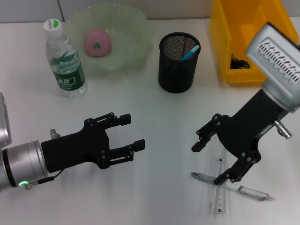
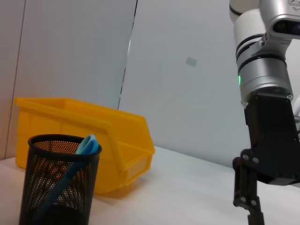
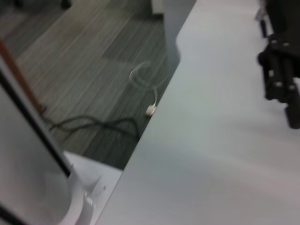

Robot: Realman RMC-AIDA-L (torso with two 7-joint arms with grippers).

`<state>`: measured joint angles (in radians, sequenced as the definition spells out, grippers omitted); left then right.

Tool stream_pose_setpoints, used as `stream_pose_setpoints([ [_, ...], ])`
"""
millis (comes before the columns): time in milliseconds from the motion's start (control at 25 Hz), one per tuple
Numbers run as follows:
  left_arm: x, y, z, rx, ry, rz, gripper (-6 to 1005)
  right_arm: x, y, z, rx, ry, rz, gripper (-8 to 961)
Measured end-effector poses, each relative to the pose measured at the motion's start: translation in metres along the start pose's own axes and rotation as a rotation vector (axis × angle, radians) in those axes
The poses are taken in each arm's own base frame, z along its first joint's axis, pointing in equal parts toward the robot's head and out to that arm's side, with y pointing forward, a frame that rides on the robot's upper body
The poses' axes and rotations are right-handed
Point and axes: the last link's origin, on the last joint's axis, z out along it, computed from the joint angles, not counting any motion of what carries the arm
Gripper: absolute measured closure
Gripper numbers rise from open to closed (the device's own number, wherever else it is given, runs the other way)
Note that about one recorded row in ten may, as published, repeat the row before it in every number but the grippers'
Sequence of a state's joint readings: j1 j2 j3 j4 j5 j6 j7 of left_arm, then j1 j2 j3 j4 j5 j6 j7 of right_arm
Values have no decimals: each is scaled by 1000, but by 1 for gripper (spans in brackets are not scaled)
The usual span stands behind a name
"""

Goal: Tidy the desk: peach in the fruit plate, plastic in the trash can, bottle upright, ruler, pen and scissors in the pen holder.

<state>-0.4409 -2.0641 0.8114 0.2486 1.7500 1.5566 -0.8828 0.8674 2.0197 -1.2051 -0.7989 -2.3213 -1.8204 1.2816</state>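
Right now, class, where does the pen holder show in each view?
Head: pen holder upper centre, between fruit plate and yellow bin.
Left wrist: pen holder lower left, before the bin.
Right wrist: not in it.
Shared landmark: the bin.

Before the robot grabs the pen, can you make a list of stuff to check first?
1. Right gripper open over the pen: ok.
2. Pen lying across the ruler, so it may get pinched too: not ok.
3. Pen holder upright with room: ok.
4. Left gripper out of the way: ok.
5. Peach in the fruit plate: ok.
6. Bottle upright: ok.
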Motion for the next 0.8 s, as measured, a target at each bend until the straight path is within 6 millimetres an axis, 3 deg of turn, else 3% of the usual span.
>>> stream_pose_setpoints([
  [800, 2, -6, -8, 37, -7, -38, 229, -33, 4, 27, -188, 252, -302, 178],
])
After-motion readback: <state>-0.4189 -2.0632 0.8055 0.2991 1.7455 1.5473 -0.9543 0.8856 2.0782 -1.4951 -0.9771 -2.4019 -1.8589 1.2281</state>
